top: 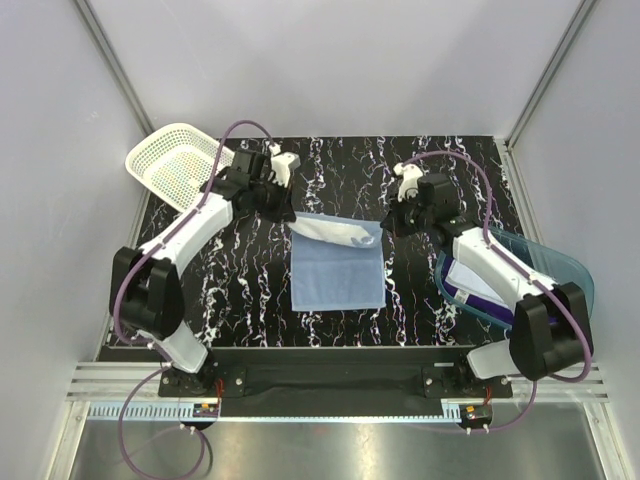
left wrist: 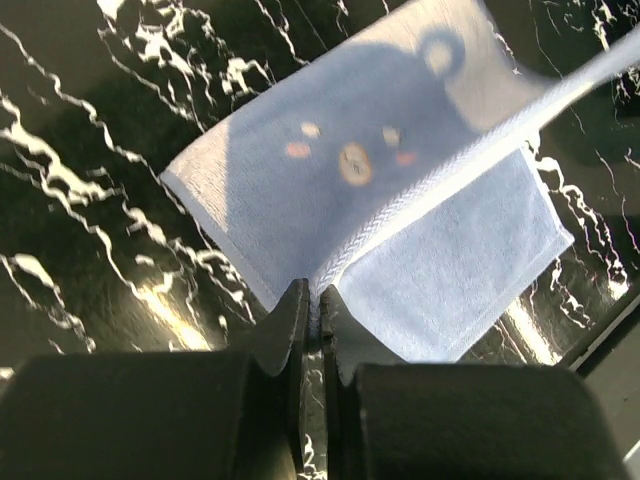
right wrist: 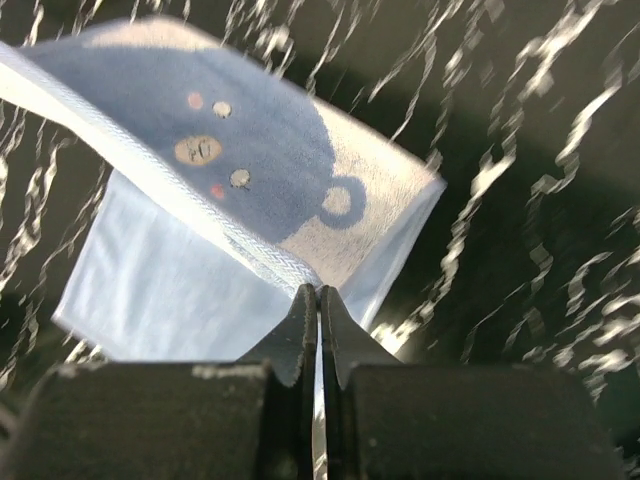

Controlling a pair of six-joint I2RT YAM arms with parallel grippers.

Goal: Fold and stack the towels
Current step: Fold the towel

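Bear-print towel (top: 337, 275) on black veined tabletop (top: 230, 290), corners clamped in left gripper (top: 292, 213), right gripper (top: 383, 226); grey walls (top: 320, 70).

Blue bear towel (top: 337, 275) (far edge aloft)

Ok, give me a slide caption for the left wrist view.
Left tool pinches a corner of the bear-print towel, held above the marbled table.

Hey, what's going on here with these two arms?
Both arms are folding the light blue bear towel on the table. The left end effector and right end effector each pinch a far corner, holding that edge lifted above the rest. A purple towel and a white towel lie in the blue tub at right.
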